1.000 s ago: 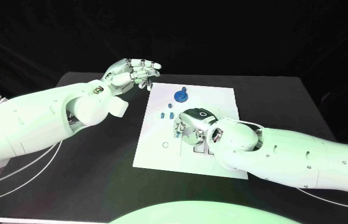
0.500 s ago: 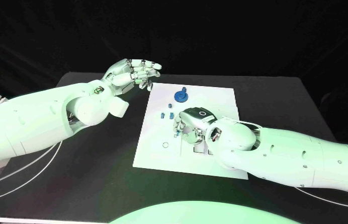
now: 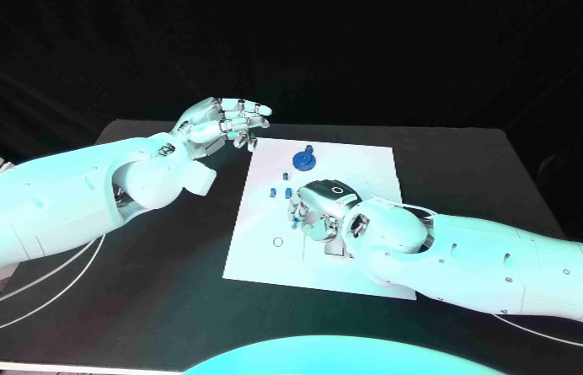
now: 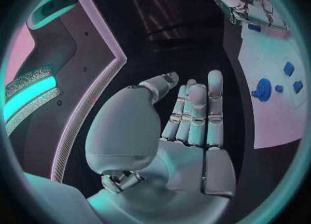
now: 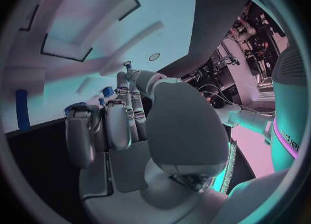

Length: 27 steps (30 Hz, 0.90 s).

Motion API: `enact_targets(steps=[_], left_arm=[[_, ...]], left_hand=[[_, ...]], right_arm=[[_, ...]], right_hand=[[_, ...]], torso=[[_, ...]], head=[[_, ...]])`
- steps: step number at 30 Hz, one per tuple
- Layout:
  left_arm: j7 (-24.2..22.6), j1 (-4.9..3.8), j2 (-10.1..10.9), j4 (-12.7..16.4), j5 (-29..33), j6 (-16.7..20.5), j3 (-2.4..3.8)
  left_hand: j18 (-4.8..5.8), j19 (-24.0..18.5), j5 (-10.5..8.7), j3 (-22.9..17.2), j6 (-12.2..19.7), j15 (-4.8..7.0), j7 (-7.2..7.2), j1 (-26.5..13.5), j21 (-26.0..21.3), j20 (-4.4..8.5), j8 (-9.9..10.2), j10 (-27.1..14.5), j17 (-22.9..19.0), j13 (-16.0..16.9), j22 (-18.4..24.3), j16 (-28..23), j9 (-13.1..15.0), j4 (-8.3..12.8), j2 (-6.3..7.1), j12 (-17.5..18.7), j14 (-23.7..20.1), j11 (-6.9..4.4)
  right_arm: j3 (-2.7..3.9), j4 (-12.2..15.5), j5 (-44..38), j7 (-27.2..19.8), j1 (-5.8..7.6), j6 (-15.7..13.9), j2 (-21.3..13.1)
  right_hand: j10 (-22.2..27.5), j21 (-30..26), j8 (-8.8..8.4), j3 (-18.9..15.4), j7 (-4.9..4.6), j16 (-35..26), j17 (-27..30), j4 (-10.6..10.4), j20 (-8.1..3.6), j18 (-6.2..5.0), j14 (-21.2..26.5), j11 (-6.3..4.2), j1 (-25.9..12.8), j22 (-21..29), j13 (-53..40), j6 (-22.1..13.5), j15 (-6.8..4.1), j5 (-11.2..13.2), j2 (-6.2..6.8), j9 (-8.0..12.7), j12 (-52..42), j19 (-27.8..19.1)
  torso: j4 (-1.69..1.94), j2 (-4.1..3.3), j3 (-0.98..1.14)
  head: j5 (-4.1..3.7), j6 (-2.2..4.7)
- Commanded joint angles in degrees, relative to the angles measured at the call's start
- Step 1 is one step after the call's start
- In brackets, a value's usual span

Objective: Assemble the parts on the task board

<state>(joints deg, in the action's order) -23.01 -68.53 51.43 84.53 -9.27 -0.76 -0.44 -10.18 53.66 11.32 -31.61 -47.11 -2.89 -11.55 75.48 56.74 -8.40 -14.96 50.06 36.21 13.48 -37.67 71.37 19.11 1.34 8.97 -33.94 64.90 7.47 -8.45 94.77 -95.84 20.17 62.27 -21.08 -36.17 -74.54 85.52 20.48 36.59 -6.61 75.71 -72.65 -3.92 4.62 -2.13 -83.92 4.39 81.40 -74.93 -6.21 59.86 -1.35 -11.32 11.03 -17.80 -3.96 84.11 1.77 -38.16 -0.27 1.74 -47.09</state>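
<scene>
On the black surface (image 3: 158, 282), one white task board (image 3: 365, 160) is lying with several small blue parts (image 3: 302, 156) on its far half. One right hand (image 3: 318, 215) is hovering palm-down mid-board, fingers curled beside the parts; whether it is pinching one cannot be determined. One left hand (image 3: 225, 120) is hovering off the board's far-left corner, fingers loosely spread, holding nothing; the left wrist view is showing its bare palm (image 4: 188, 130).

White rounded arms (image 3: 73, 194), silver fingers (image 3: 231, 114) (segmented)
</scene>
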Motion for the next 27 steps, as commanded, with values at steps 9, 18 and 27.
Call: enact_targets(steps=[9, 18, 27], left_arm=[[-0.2, -0.01, -0.1, 0.0, -0.1, -0.4, 0.05], [-0.1, -0.02, -0.1, 0.0, -0.1, -0.4, 0.05], [0.1, -0.02, -0.1, 0.1, -0.1, -0.5, 0.05]], left_hand=[[-0.40, 0.4, 0.20, 0.3, 0.2, -0.37, -0.17, 0.4, -0.3, -0.22, -0.2, -0.3, 0.0, 0.0, 0.1, -0.1, 0.0, 0.0, 0.22, 0.0, -0.1, 0.14], [-0.40, 0.4, 0.20, 0.3, 0.2, -0.37, -0.17, 0.4, -0.3, -0.22, -0.2, -0.3, 0.0, 0.0, 0.1, -0.1, 0.0, 0.0, 0.22, 0.0, -0.1, 0.14], [-0.40, 0.4, 0.20, 0.3, 0.2, -0.37, -0.17, 0.4, -0.3, -0.22, -0.2, -0.3, 0.0, 0.0, 0.1, -0.1, 0.0, 0.0, 0.22, 0.0, -0.1, 0.14]], right_arm=[[-0.01, -0.5, -0.5, 0.0, -0.07, 0.7, 0.4], [-0.13, -0.9, -0.2, 0.0, -0.06, 2.0, 0.8], [-0.27, -1.3, -0.2, 0.5, -0.06, 3.1, 1.0]], right_hand=[[-2.0, -0.1, 0.30, -0.1, -0.13, 0.0, -0.1, 0.3, -0.38, 0.83, -3.3, -1.75, 0.0, -10.6, -0.1, 0.3, -0.42, -0.2, -0.40, -0.1, -0.1, 3.3], [-2.0, -0.1, 0.30, -0.1, -0.13, 0.0, -0.1, 0.3, -0.38, 0.83, -3.3, -1.75, 0.0, -10.6, -0.1, 0.3, -0.42, -0.2, -0.40, -0.1, -0.1, 3.3], [-2.0, 0.0, 0.32, 0.0, -0.14, 0.0, -0.1, 0.4, -0.39, 0.83, -3.3, -1.75, 0.0, -10.6, -0.1, 0.3, -0.43, -0.2, -0.40, -0.2, -0.1, 3.3]], torso=[[-0.01, -0.02, -0.01], [0.01, -0.07, 0.02], [-0.03, -0.05, 0.00]], head=[[-0.01, -0.02], [0.01, -0.11], [0.01, -0.24]])
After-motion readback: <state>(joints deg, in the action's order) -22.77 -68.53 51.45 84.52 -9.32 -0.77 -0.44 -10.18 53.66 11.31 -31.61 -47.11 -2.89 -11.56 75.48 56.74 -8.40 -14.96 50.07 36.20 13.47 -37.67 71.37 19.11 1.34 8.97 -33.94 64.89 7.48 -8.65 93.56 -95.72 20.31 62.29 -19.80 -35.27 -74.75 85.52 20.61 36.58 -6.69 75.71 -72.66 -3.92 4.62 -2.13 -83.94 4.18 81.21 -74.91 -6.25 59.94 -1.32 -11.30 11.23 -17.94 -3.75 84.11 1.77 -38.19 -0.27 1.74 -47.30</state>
